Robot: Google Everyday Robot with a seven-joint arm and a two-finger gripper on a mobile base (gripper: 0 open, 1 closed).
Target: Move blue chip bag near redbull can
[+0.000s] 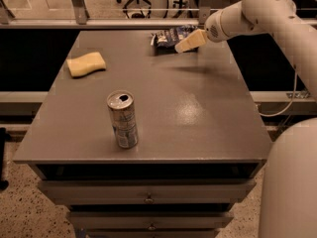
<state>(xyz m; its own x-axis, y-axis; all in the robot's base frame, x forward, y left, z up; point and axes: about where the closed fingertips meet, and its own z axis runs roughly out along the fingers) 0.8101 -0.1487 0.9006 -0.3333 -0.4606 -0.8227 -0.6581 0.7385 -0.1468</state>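
the grey table [198, 118] fills the view. the white arm [262, 9] reaches in from the right, bent down and leftward over the far edge. the blue chip bag [166, 37] lies flat at the far edge. the redbull can [123, 120] stands upright near the front, well apart from the bag. a yellow sponge [86, 64] lies far left. the gripper [187, 42] hangs over the bag's right end; apart or together, cannot tell.

gripper [187, 42] at blue chip bag [166, 36], open tabletop [198, 103] toward redbull can [122, 120], sponge [86, 64] off left
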